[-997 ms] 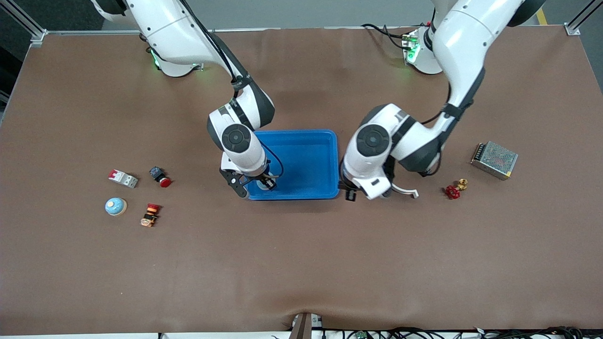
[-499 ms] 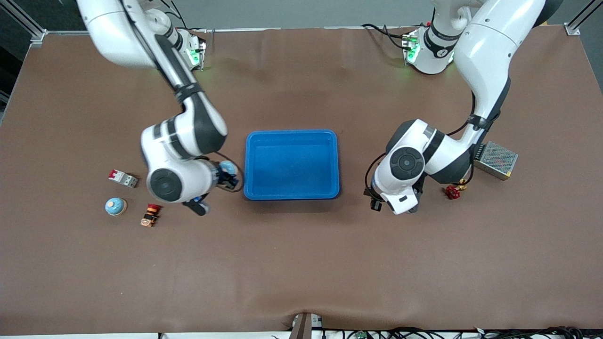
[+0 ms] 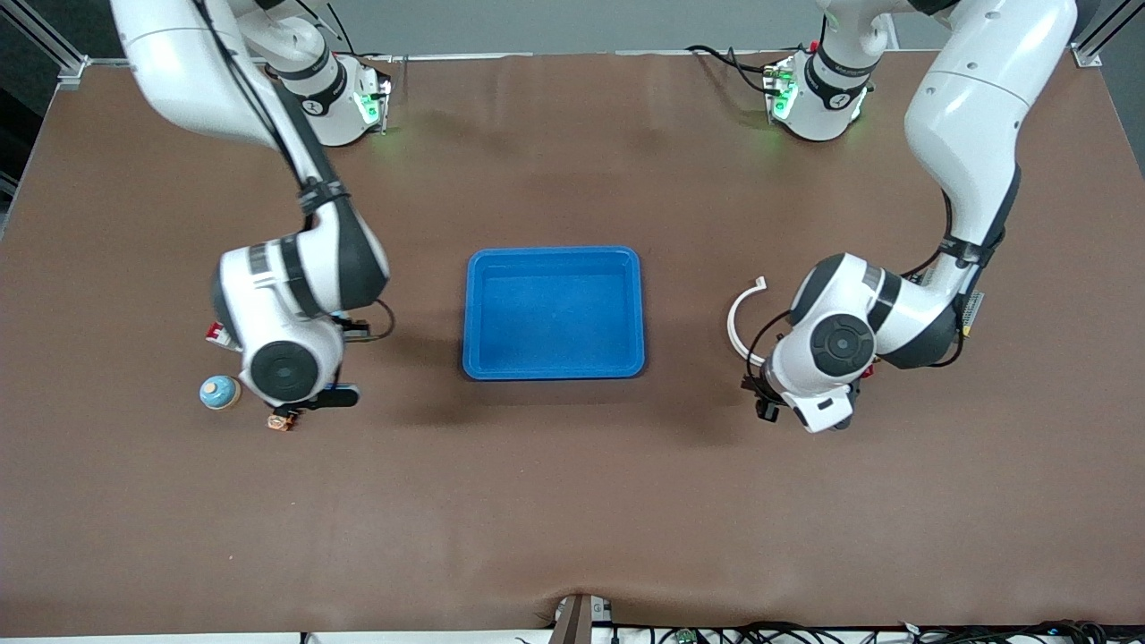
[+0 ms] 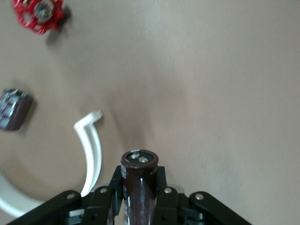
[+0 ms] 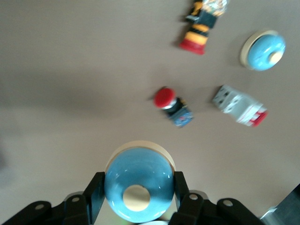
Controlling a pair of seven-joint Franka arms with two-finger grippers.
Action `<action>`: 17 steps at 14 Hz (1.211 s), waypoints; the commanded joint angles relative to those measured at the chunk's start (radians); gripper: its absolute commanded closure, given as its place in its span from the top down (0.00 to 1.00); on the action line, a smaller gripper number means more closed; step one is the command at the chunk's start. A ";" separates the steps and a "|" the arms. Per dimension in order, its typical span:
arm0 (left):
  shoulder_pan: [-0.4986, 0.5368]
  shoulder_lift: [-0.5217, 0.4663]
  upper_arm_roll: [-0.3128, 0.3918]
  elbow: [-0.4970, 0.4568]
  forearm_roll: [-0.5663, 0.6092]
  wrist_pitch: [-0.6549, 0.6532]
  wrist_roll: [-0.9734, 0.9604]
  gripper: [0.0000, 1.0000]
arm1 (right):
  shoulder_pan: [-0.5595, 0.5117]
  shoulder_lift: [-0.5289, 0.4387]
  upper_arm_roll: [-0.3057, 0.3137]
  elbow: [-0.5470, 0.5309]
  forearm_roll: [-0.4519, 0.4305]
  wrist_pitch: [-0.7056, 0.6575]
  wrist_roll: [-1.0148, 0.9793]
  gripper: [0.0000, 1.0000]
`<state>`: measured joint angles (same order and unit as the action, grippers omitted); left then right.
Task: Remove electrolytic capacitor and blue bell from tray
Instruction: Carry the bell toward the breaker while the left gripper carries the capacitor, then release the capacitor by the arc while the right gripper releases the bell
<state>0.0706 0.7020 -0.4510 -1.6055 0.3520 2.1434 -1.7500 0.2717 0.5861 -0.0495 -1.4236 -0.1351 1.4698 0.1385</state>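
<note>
The tray (image 3: 554,313) now lies empty in the middle of the surface (image 3: 572,501), with both arms swung clear of it, where a second ago both wrists hung at its ends. The electrolytic capacitor (image 4: 138,180), a dark brown cylinder with two terminals on its top face, is clamped between the closed fingers of the left gripper (image 4: 139,197), which has carried it out over bare surface toward the left arm's end of the table, beside a white curved strip (image 4: 91,145) and near a red valve handle (image 4: 39,13) and a grey block (image 4: 14,108). The blue bell (image 5: 138,185) is held in the same way by the fingers of the right gripper (image 5: 138,194), shut on its sides, above the surface at the right arm's end, over a cluster of parts: a red push button (image 5: 171,105), a grey breaker (image 5: 239,106), a red-and-yellow switch (image 5: 200,24) and a second blue bell (image 5: 263,49) already lying there. Both task items appear to be out of the tray, so what seems to remain is lowering each to the surface and letting go.
</note>
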 commanded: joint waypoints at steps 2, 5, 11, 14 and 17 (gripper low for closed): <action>0.043 0.045 -0.008 0.003 0.022 0.069 0.055 0.00 | -0.091 -0.049 0.020 -0.043 -0.070 0.001 -0.192 0.00; 0.040 0.079 0.003 0.004 0.053 0.122 0.055 0.00 | -0.104 -0.124 0.020 -0.197 -0.097 0.162 -0.241 0.00; 0.048 0.100 0.018 0.009 0.122 0.127 0.114 0.49 | -0.158 -0.270 0.022 -0.521 -0.097 0.435 -0.284 0.00; 0.049 0.090 0.018 0.054 0.120 0.121 0.162 1.00 | -0.193 -0.351 0.022 -0.676 -0.097 0.561 -0.327 0.00; 0.044 0.076 0.017 0.119 0.122 0.107 0.227 1.00 | -0.262 -0.393 0.020 -0.796 -0.095 0.688 -0.414 0.00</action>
<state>0.1202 0.7987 -0.4351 -1.5234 0.4514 2.2709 -1.5563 0.0711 0.2658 -0.0464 -2.1082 -0.2124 2.0835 -0.2171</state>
